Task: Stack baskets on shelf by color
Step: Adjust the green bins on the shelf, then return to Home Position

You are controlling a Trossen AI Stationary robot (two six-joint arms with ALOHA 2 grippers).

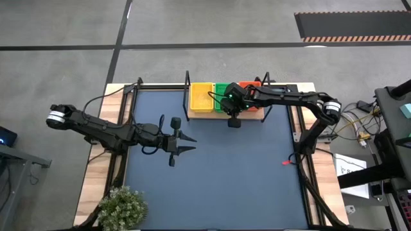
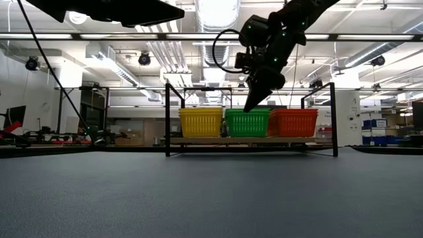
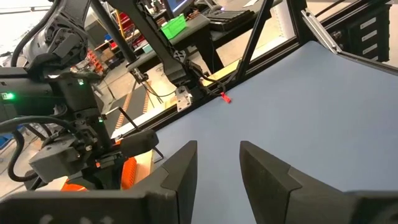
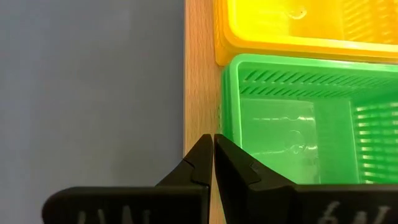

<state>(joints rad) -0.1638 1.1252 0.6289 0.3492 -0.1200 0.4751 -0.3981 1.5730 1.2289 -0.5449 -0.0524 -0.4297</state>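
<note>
Potted plant [image 1: 121,205] at table corner [image 1: 90,215]

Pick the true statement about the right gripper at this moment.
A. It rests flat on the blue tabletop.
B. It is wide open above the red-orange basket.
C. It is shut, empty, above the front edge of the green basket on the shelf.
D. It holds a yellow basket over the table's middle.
C: in the right wrist view the right gripper has its fingers pressed together with nothing between them, over the shelf at the green basket's front edge.

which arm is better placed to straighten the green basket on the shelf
Right. Its gripper hangs just over the green basket at the shelf front, fingers shut. The left gripper waits open mid-table.
</note>
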